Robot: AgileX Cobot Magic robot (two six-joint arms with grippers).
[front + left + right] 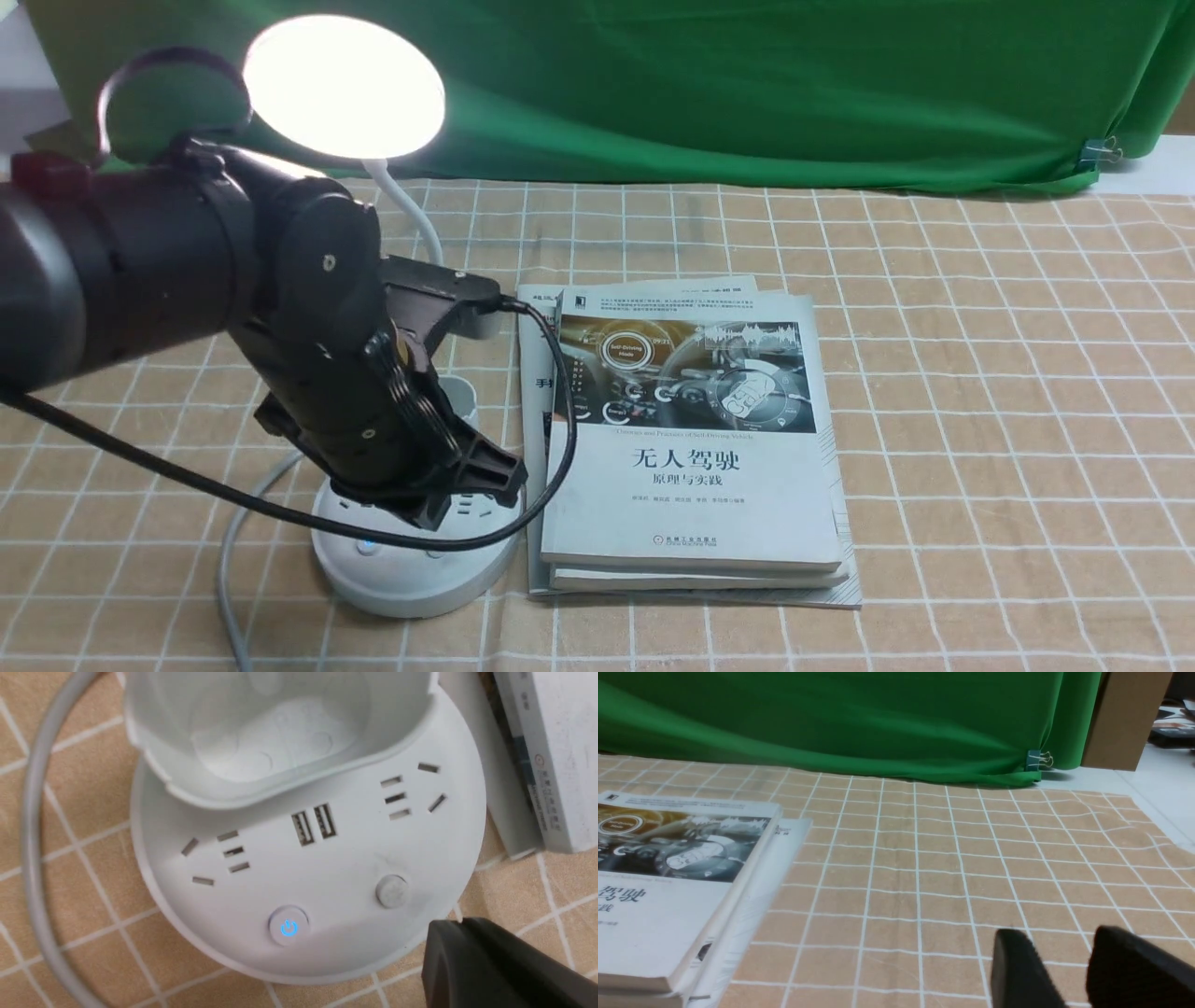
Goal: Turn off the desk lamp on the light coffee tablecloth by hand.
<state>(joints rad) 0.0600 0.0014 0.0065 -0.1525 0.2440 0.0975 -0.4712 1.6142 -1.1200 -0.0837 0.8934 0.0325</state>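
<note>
In the front view, the desk lamp is seen standing on the light coffee tablecloth, on the left side. Its round white head is lit up very bright. The lamp's round base is partly covered by the left gripper, which is held over it, with the tip pointed down. A black cable is looped from the left arm across the front of the base. A pile of books is placed just beside the base, on its right. Behind the cloth, a green backdrop is hung, and a clip is fixed to its bottom edge.

In the left wrist view, the base is shown from above, near the left gripper's dark tip. A button with a blue light and a plain button are seen on it, and neither is touched. The cup holder is shown too, and a gray cord is laid beside the base. The left fingers are together, with nothing held.

In the right wrist view, the right gripper is seen with its two fingers apart and nothing held. It is kept over the cloth, well apart from the lamp.
</note>
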